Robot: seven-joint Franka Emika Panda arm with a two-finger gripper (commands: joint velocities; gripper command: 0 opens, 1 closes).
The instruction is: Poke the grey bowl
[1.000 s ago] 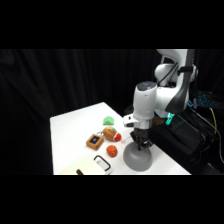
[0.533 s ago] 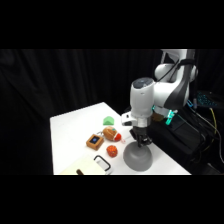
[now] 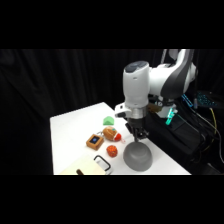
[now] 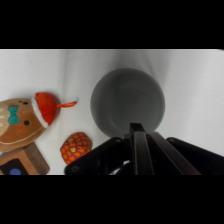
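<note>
**Gripper over grey bowl, near counter's front edge**

Side view: gripper (image 3: 137, 135) comes down from above and sits right at the top of the grey bowl (image 3: 137, 156). Can't confirm contact from this angle, looks touching or just above. Bowl is dome-up on the white counter (image 3: 75, 130), towards the front right edge, below the arm.

Wrist view: bowl (image 4: 127, 102) fills the centre, smooth matte grey, round. The 2 fingers (image 4: 139, 145) rise from the bottom edge pressed together into 1 narrow tip, so closed, gripping nothing. Tip overlaps the bowl's near rim.

Other stuff on the counter, all left of the bowl in side view:
- small orange-red toy (image 3: 112, 150) just beside the bowl, apart from it
- brown toy with a red cap (image 3: 110, 134) behind that
- brown block with a blue mark (image 3: 94, 142) next to it
- small green piece (image 3: 108, 120) further back, well apart from the bowl
- flat pale item with a dark loop (image 3: 95, 165) at the front edge, can't tell what it is

Black background all round.
</note>
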